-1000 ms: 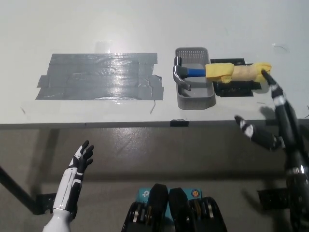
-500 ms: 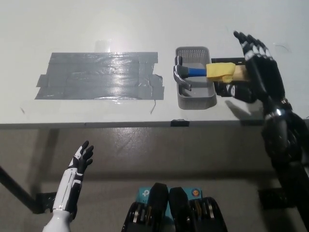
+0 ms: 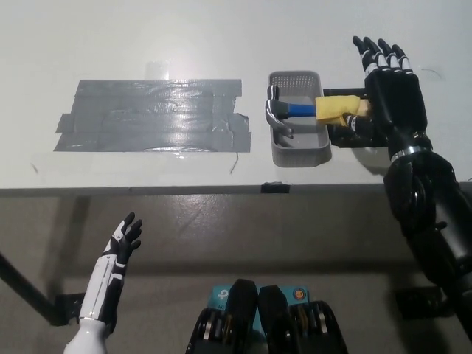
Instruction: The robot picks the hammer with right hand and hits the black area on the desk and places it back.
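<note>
Below the desk's near edge, at lower left, I see the white left hand point(image 3: 122, 243) resting with fingers spread, holding nothing. On the desk point(image 3: 221, 29), the dark taped area point(image 3: 151, 116) lies left of the grey basket point(image 3: 299, 144). The hammer point(image 3: 302, 110) lies across the basket — head on the left rim, yellow-wrapped handle sticking out right. The black right hand point(image 3: 391, 88) hovers over that handle, fingers extended, nothing grasped.

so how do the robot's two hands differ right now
The right hand is black and reaches over the desk, above the hammer handle; the left hand is white and hangs below the desk edge, idle. Both are open, fingers apart, holding nothing.
</note>
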{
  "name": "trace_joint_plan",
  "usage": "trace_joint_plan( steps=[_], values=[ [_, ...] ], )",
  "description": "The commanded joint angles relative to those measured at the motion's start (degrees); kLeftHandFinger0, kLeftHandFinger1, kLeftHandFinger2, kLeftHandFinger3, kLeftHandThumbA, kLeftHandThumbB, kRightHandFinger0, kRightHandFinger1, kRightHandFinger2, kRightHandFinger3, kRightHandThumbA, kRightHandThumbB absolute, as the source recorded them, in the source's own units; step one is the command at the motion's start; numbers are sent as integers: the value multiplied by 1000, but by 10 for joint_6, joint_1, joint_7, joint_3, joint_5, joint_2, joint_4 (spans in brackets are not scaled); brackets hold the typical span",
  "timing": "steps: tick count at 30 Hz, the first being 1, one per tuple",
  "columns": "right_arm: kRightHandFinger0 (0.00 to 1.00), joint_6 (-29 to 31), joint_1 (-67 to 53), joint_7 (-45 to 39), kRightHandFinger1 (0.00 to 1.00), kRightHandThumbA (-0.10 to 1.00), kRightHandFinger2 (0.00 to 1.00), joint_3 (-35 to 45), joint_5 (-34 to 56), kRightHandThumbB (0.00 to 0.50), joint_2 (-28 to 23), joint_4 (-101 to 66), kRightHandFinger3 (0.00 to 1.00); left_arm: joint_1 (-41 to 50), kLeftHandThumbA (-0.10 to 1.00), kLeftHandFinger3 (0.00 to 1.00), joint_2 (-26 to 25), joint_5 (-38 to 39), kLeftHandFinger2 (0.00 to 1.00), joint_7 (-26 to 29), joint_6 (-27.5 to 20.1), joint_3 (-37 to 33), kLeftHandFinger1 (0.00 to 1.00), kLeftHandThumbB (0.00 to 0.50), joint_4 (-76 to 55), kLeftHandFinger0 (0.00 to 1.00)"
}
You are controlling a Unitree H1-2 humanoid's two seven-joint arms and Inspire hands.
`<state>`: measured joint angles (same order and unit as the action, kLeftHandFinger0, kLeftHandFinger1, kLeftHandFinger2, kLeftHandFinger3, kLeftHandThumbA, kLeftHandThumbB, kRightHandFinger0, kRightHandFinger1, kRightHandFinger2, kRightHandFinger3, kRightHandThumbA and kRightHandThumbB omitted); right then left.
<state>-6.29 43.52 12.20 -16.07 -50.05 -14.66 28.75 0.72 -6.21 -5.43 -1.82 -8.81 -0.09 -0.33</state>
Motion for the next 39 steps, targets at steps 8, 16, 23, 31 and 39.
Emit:
trace_joint_plan(
  steps=[8,16,23,31,39],
  values=[
    [1000,-4,34,-23,1000,990,1000,-14,7,435,-21,-21,1000,-11,1000,1000,-8,1,1000,-6,-13,-2,1000,27,-26,1000],
    [1000,9,30,-44,1000,1000,1000,-13,24,449,-30,-34,1000,-12,1000,1000,-10,0,1000,-9,-18,-6,1000,0,-24,1000],
    [1000,33,21,-78,1000,1000,1000,0,64,460,-51,-78,1000,-15,1000,1000,-11,2,1000,-11,-14,-7,1000,5,-22,1000],
    [1000,9,3,-151,1000,1000,1000,19,99,481,-82,-201,1000,-15,1000,1000,-12,-6,1000,-9,-10,-11,1000,0,-25,1000],
    [1000,-4,-7,-184,1000,1000,1000,2,87,490,-87,-189,1000,-13,1000,1000,-13,-3,1000,-12,-15,-15,1000,0,-21,1000]
  ],
)
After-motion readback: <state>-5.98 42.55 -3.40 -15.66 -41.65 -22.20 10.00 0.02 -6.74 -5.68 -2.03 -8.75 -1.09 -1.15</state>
